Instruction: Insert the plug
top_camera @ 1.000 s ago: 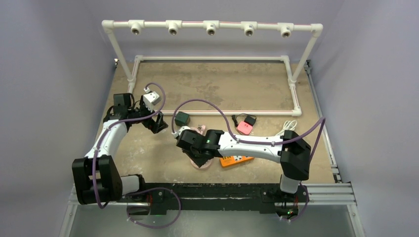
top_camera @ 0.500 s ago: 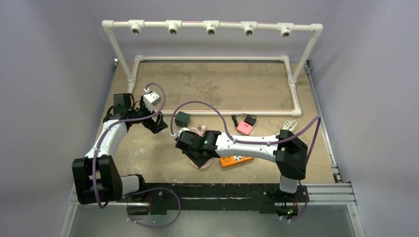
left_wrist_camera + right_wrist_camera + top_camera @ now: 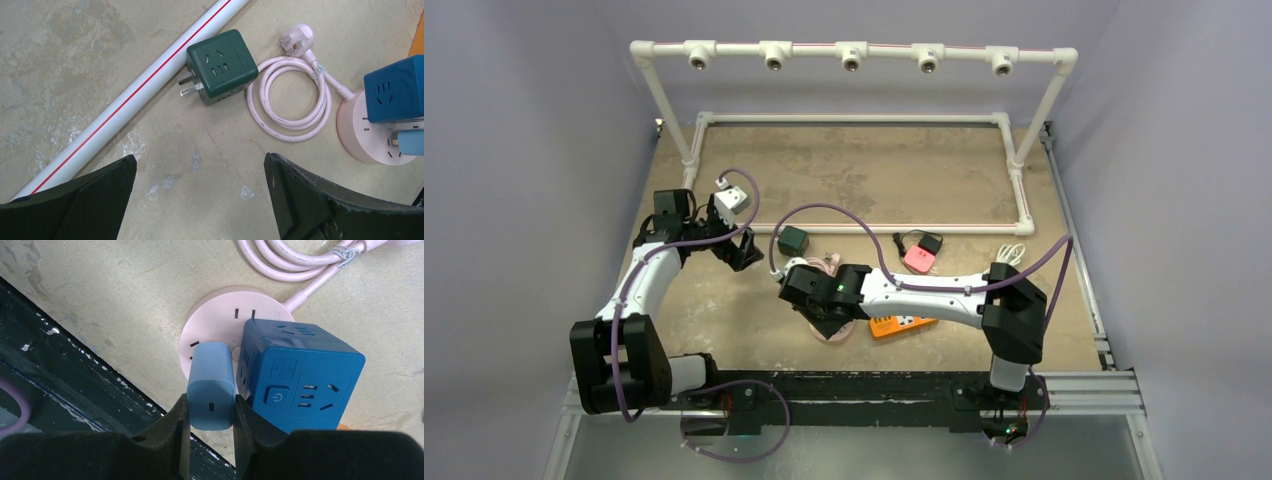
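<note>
My right gripper is shut on a light blue plug, gripping its two sides. The plug's far end sits against the top of a round pink socket base; a prong shows in the left wrist view. A dark blue cube socket stands on the same base, right beside the plug. In the top view the right gripper covers the base. My left gripper hangs open over bare table, short of a green cube adapter. The pink base shows at the right edge of the left wrist view.
The base's pink cord lies coiled beside the green cube. A white pipe with a red stripe runs diagonally past it. An orange box, a pink adapter, a black adapter and a white cable lie to the right. The dark table edge runs close in front of the base.
The right arm's elbow shifted slightly left a second ago and has held still since. The left arm has not moved.
</note>
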You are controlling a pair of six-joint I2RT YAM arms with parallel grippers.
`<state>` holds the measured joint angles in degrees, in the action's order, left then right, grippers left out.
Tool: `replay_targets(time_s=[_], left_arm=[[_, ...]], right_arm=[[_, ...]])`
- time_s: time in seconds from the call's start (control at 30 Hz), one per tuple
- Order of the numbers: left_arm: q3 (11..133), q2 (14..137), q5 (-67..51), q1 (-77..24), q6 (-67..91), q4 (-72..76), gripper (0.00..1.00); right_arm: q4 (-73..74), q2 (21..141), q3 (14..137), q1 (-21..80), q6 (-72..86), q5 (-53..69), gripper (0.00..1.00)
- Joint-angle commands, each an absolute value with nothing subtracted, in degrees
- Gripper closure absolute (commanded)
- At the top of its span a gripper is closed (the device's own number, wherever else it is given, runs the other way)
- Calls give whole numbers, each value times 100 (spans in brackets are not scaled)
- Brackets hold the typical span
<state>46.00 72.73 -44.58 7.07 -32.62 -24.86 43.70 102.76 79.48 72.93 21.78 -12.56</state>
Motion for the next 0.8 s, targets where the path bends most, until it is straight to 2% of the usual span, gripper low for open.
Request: replay_targets(time_s=[0.0, 0.77], left_arm=[[4565, 7264, -4621, 756, -3377, -2426, 2], [4576, 7229, -4640, 756, -3436, -2452, 3]], right_arm=[[4199, 10299, 8121, 7314, 2145, -1348, 100], [4404, 10561, 8168, 7320, 2184, -1407, 100]])
